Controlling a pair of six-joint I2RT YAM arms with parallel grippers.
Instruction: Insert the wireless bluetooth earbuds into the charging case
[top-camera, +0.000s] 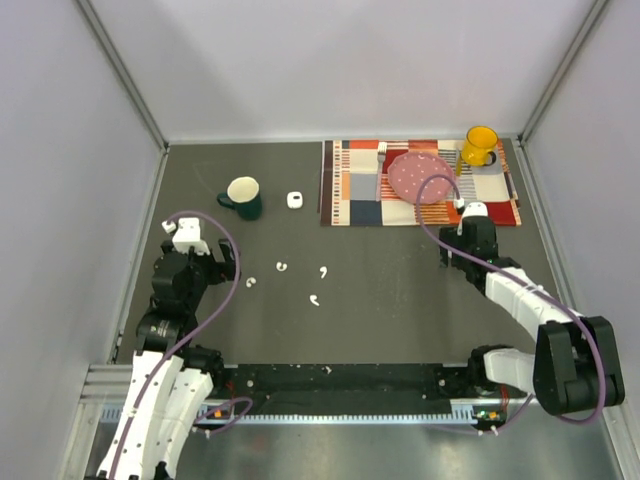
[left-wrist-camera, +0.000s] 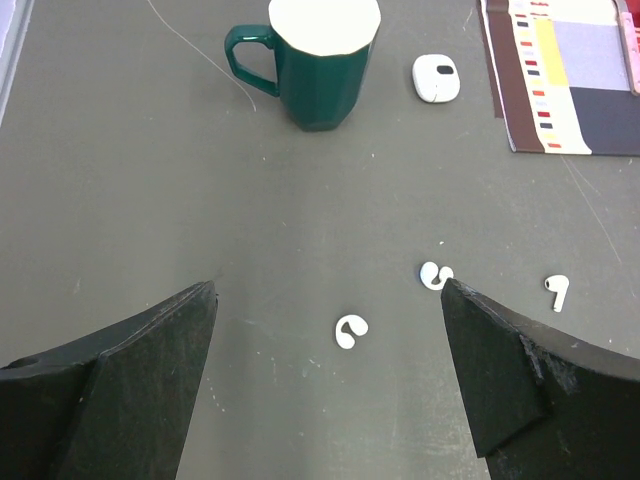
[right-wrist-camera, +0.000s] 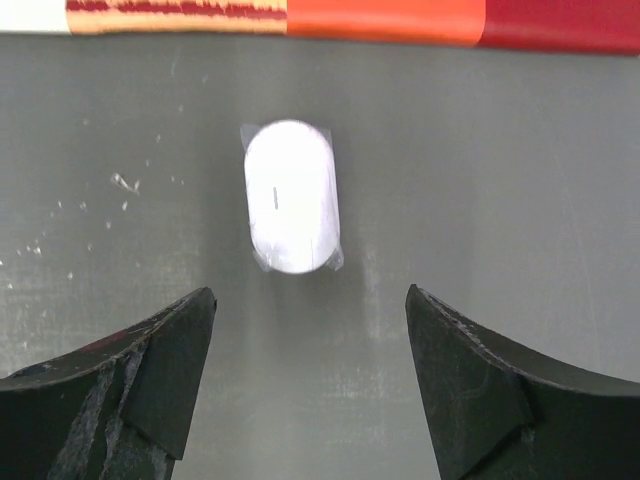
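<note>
Four tiny earbuds (top-camera: 314, 299) lay ahead of my wide-spread left gripper (left-wrist-camera: 328, 288), light, slick and easily flicked, so I reckoned pinching the nearest across its stem safest.

Table (left-wrist-camera: 120, 200): matt dark grey top, lightly scuffed and speckled. Earbuds (left-wrist-camera: 350, 330): smooth, glossy white plastic. Charging case (left-wrist-camera: 436, 77): smooth white plastic. Second case (right-wrist-camera: 291, 196): white plastic, apparently sheathed in clear film. Mug (left-wrist-camera: 320, 70): glossy dark green glaze, cream inside. Placemat (top-camera: 360, 185): woven cloth, matt. Right gripper (right-wrist-camera: 308, 293): fingers (right-wrist-camera: 480, 390) of matt black plastic, edges rough.
</note>
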